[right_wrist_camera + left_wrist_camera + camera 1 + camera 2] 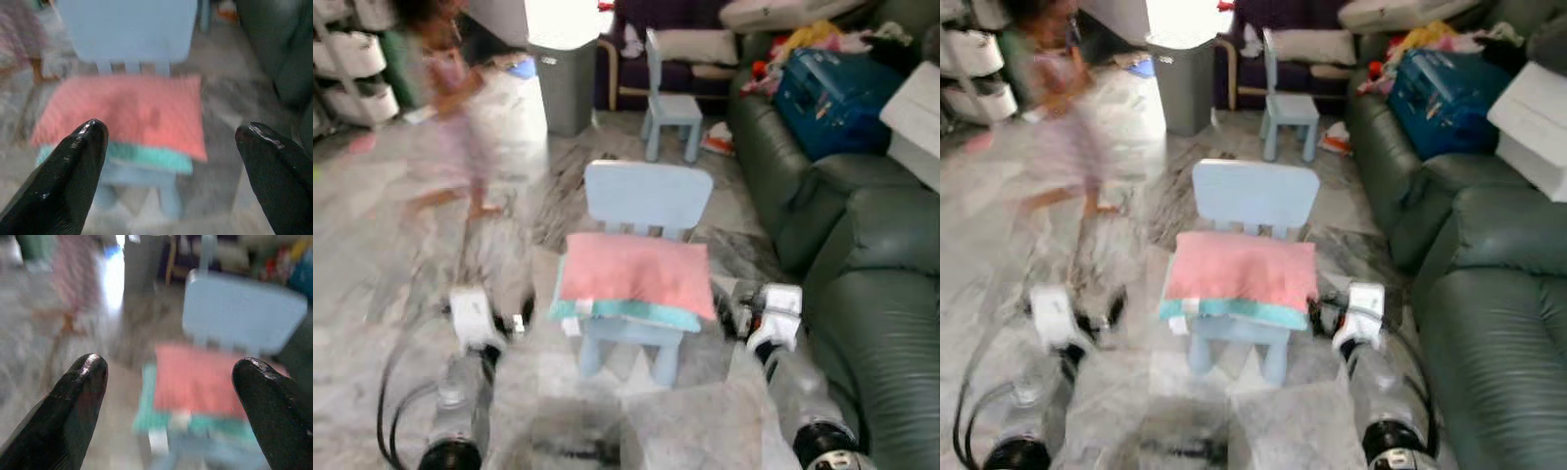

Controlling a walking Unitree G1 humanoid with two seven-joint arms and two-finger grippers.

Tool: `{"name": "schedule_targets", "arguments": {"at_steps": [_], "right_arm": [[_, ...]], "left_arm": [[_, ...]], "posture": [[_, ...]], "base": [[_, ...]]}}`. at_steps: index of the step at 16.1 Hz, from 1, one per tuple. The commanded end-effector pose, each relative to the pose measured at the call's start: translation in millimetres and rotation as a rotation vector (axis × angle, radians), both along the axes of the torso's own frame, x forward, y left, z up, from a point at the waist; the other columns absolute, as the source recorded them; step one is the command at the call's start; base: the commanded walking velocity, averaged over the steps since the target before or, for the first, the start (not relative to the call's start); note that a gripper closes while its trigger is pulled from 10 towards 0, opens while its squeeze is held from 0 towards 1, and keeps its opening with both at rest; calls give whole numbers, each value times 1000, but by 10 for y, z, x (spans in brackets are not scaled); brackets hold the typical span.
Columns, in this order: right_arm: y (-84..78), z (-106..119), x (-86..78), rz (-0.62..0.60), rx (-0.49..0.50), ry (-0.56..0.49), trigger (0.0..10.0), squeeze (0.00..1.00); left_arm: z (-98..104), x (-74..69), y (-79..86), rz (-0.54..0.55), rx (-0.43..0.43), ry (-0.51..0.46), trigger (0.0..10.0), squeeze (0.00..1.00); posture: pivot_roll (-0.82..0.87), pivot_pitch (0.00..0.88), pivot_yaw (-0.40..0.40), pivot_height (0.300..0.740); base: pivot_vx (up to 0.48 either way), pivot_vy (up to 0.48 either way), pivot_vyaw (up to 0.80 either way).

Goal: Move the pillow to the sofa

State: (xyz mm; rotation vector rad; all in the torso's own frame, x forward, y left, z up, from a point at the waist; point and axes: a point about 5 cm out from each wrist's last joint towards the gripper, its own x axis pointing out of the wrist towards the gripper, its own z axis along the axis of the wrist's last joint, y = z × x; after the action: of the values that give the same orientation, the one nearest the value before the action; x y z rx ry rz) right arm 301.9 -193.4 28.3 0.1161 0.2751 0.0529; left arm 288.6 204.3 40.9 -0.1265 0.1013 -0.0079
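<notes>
Closing in on the pillow (636, 279) looks to be the step in hand: nothing is grasped yet. The pillow lies flat on the seat of a small blue chair (648, 199), overhanging the seat's front edge and sides, with the sofa (881, 284) just to the robot's right.

The left gripper (168, 377) and right gripper (171, 147) are both released, jaws spread wide. Seen from the head, the left wrist sits off the pillow's left corner and the right wrist near its right edge, neither touching it. Each wrist camera frames the pillow between its black fingers (78, 391).

By my reckoning, the next move calls for bringing both arms inward to pinch or cradle the pillow from its two sides, lifting it clear of the chair back, then turning right to the sofa.

The pillow is a soft rectangular cushion, salmon-pink fabric on top with a teal layer along the lower edge and a small white tag at the front left corner. It should sag when raised, so a grip at both ends would hold it best. The chair looks like smooth moulded plastic, light enough to shift if nudged. The sofa is dark green and glossy, like leather, with plump rounded cushions. The floor (391, 255) is pale, veined stone.

A blurred person (450, 108) moves across the floor beyond the chair, well apart from the arms.
</notes>
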Motion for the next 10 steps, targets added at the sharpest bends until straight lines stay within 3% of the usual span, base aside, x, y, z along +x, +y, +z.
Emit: {"name": "schedule_targets", "arguments": {"at_steps": [1,2,5,8,10], "right_arm": [[20,50,9,26,-9,-20,10000,0],[70,137,56,51,-23,-62,10000,0],[160,386,180,55,-35,-152,10000,0],[231,512,217,82,8,-188,10000,0],[254,515,207,86,13,-189,10000,0]], "left_arm": [[46,12,-58,0,-33,-19,10000,0],[82,28,-130,-16,-82,-32,10000,0],[233,112,-227,-27,-114,-75,10000,0],[304,137,-248,-26,-157,-91,10000,0],[312,142,-256,-29,-166,-85,10000,0]], "posture": [[-83,0,-52,740],[-88,0,-48,740],[-99,0,-46,740],[-106,0,-46,740],[-108,0,-46,740]], "base": [[0,0,0],[0,0,0],[0,0,0],[0,0,0],[246,0,0]]}}
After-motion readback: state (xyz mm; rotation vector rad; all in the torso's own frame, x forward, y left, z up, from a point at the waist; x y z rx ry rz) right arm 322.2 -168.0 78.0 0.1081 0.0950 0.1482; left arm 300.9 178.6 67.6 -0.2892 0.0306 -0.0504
